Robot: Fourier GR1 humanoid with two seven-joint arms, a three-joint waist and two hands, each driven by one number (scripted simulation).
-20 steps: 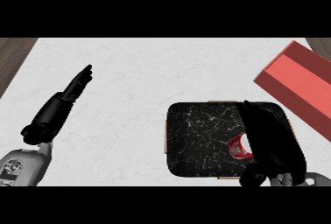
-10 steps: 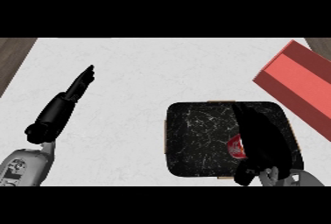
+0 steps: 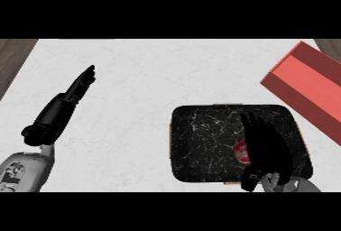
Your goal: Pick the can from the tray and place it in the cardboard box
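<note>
A red can point(image 3: 241, 151) lies on the black marbled tray point(image 3: 203, 140) at the lower right, only a small part of it showing at the hand's left edge. My right hand point(image 3: 266, 149) is stretched over the can with straight fingers pointing away from me, hiding most of it. The box point(image 3: 307, 83) is red and sits at the right edge, beyond the tray. At the left, my left hand point(image 3: 76, 88) rests open on the white counter, fingers pointing up and right.
The white counter point(image 3: 146, 76) spreads between the left hand and the tray. A dark wooden floor strip point(image 3: 13, 56) shows past the counter's left edge.
My right hand has slid a little to the left and down over the can. The left hand has not moved.
</note>
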